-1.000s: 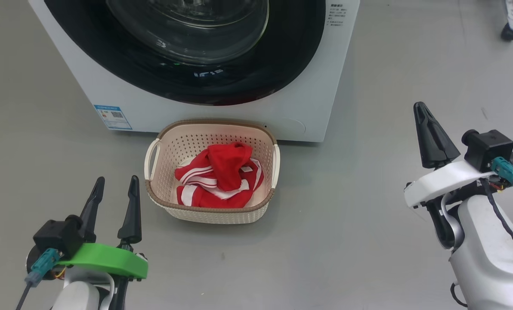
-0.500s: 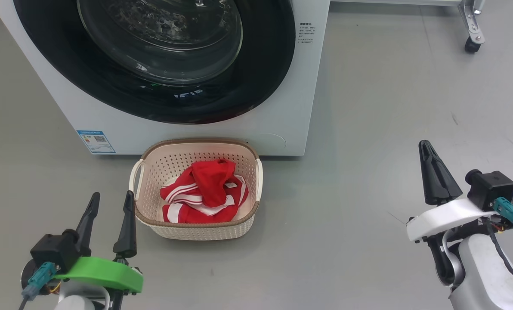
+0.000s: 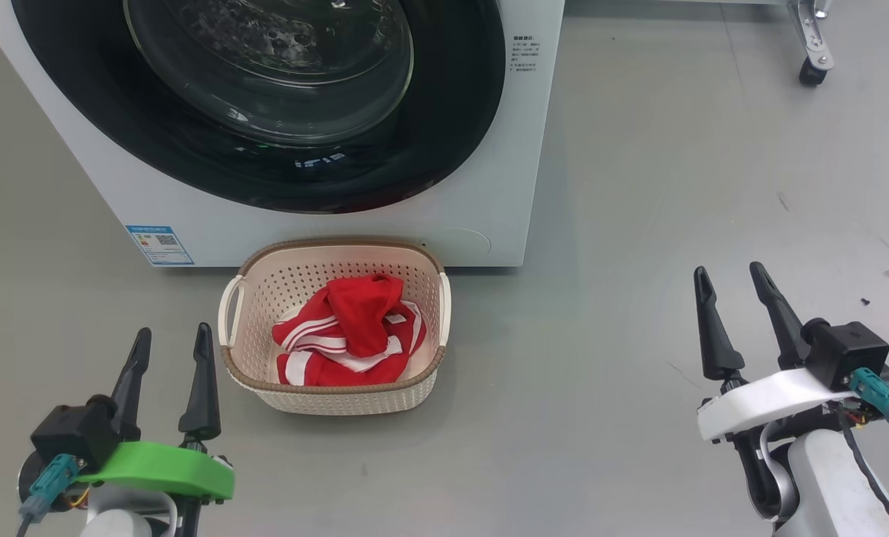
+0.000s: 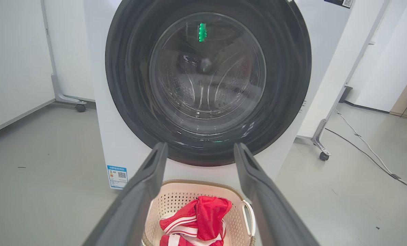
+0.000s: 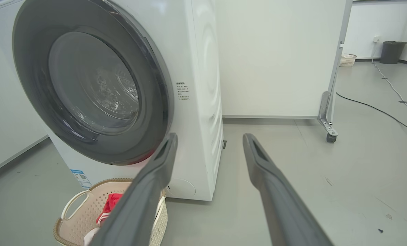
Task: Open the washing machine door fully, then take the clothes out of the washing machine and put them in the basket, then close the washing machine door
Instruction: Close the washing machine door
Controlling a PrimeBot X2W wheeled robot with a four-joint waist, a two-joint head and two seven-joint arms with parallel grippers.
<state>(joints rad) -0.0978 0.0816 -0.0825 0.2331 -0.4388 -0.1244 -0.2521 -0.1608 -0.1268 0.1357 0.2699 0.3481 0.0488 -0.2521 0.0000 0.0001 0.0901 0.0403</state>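
Observation:
The white washing machine (image 3: 489,171) (image 4: 312,44) (image 5: 203,68) stands ahead with its round black-rimmed door (image 3: 452,112) (image 4: 285,68) (image 5: 32,65) shut flat against the front. On the floor before it sits the cream basket (image 3: 340,399) (image 4: 176,198) (image 5: 77,218) holding the red, white-striped clothes (image 3: 355,321) (image 4: 203,215) (image 5: 111,201). My left gripper (image 3: 170,339) (image 4: 198,148) hovers open just left of the basket, nothing between its fingers. Well right of the basket, my right gripper (image 3: 732,272) (image 5: 210,138) is open and empty over bare floor.
Grey floor surrounds the machine. A white panel on a castor leg (image 3: 810,71) (image 5: 328,131) stands to the right, and another castor (image 4: 80,107) on the left. A cable (image 5: 377,109) (image 4: 370,153) runs over the floor at the right. A dark bin (image 5: 391,51) is far back.
My right gripper has gone from shut to open and sunk lower in the head view. The head camera tilted up, so the machine and basket shifted down-left in the picture.

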